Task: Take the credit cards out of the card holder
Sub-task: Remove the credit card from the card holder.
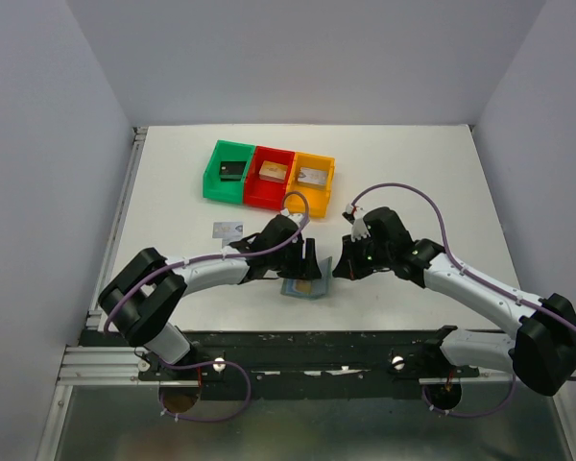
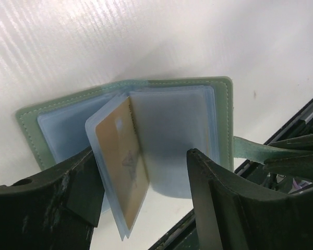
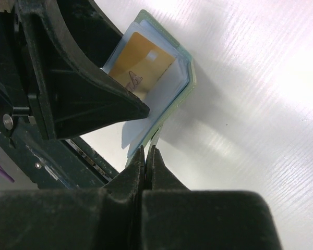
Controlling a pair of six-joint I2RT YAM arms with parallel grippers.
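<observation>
1. Two pincers meet nose to nose over the near middle of the table [image 1: 442,192]. The right pincer [image 3: 146,153] is closed flat on the side tab [image 2: 250,149] of the card holder [image 2: 223,120]. Judged purpose: an anchor, so the holder cannot slide or fold when a card is drawn.
2. The left pincer [image 2: 143,161] is open, one finger on either side of the raised pocket leaves, and it grips nothing. Judged purpose: lined up to close on a card edge.
3. The card holder is open, its right side held up off the table by the right pincer. In the top view it is at 6 o'clock of the left pincer and about 8 o'clock of the right pincer.
4. A tan-gold card [image 2: 122,161] sits inside a clear blue leaf tilted up between the open fingers. I cannot tell whether a finger touches the leaf. The card is not yet out.
5. A silvery card [image 1: 228,229] lies loose on the table at 10 o'clock from the holder, well apart. Judged: one card is already removed.
6. Farthest, at about 12 o'clock, is a row of bins [image 1: 267,199] in green, red and orange, each holding a small block. They play no part here.
</observation>
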